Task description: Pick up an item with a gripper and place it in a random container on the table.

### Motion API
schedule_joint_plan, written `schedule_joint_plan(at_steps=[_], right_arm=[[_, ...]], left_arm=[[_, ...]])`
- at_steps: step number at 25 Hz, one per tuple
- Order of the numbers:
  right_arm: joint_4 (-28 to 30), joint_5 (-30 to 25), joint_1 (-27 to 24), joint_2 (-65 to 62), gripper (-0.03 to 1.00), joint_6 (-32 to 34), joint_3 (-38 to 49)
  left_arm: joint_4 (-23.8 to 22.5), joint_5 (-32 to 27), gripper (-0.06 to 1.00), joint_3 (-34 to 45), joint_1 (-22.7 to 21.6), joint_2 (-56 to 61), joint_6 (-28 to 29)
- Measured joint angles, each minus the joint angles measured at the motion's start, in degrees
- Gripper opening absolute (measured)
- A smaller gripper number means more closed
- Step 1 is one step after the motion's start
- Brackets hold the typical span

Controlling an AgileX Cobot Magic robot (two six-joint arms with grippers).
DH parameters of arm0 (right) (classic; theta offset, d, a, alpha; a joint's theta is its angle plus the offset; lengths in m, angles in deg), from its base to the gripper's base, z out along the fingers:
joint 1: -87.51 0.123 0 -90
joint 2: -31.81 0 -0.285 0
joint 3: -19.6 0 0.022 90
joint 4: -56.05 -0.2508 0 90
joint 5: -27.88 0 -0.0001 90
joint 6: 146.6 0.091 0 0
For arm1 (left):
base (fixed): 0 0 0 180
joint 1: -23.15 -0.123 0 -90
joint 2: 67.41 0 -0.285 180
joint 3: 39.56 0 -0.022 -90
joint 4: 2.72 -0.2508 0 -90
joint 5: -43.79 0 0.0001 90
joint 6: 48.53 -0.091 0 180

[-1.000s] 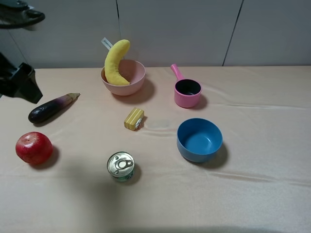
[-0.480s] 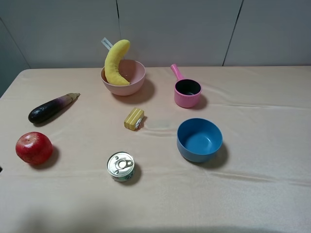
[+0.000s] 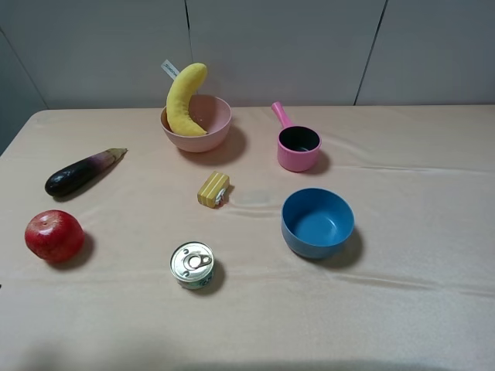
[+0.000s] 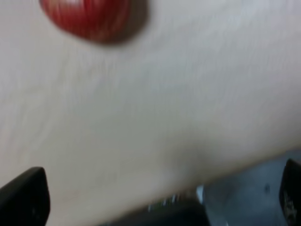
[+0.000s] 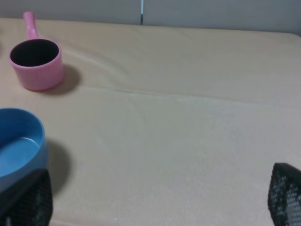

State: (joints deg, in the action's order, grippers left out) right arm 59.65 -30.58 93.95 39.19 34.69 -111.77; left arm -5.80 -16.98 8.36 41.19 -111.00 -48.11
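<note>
place: robot test lab | evidence: table point(image 3: 402, 309) draped in beige cloth, plain grey panel wall point(image 3: 294, 46), toy eggplant point(image 3: 81, 171), apple point(image 3: 53, 235), bowls as staged props

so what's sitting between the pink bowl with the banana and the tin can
The small yellow block lies on the cloth roughly midway between the pale pink bowl holding the plush banana and the tin can, touching neither. The exterior high view shows it.
</note>
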Motion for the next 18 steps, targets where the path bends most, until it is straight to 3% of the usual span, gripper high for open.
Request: schedule_joint_plan(at_steps=[11,18], right_arm=[[0.0,0.0,0.0,0.0,0.69,0.0,0.0],[0.0,0.0,0.0,0.0,0.69,0.0,0.0]], left_arm=[[1.14,0.51,0.99,0.84,-11.15,23.9,-0.42],[1.43,0.4,0.99,0.89,-14.6,35.95,-0.85]])
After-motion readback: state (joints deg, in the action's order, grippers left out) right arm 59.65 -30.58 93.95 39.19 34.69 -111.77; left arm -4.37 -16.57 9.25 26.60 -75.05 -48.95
